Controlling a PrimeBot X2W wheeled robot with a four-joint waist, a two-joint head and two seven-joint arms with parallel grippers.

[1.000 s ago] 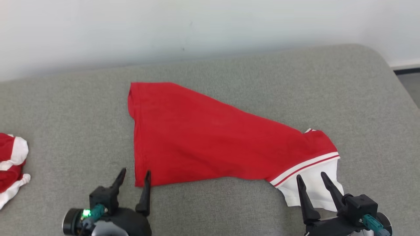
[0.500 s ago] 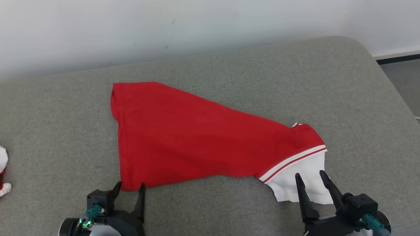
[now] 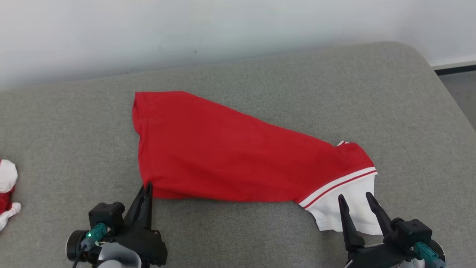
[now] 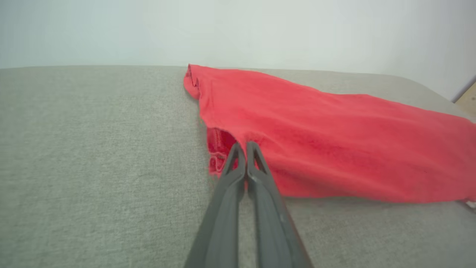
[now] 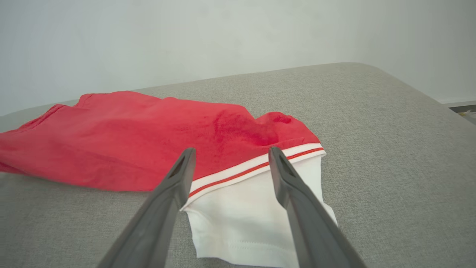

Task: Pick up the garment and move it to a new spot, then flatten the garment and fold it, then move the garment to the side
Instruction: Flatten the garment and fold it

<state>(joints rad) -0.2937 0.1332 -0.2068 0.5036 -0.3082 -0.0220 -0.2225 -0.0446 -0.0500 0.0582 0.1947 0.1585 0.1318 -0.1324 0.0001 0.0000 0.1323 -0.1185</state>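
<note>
"Garment (image 3: 238,163), where is it for you?" my spotter asks.

"Spread across the middle of the grey cushion (image 3: 260,74). The red body runs from my left toward my right, with the white sleeve (image 3: 346,212) at the near right end. My left gripper (image 3: 147,187) is pinched on the near left hem corner. In the left wrist view its fingers are pressed together with red cloth bunched at the tips. My right gripper (image 3: 354,195) is spread wide over the white sleeve and holds nothing. I can't tell whether it touches the cloth."

"What's your plan?"

"I judge this to be the flattening step. I'd close the right on the sleeve edge, taking both layers if I can, before the left pulls at all. Tension from one side would only drag the whole piece across the cushion. Then I'd lift both ends just enough to free the cloth, draw the hands apart until the near edge runs straight, and lay it down."

"Risks?"

"The left bite looks shallow, right at the corner, so it may slip. I'd also stay well apart from the other red-and-white bundle (image 3: 7,193) at my far left."
</note>
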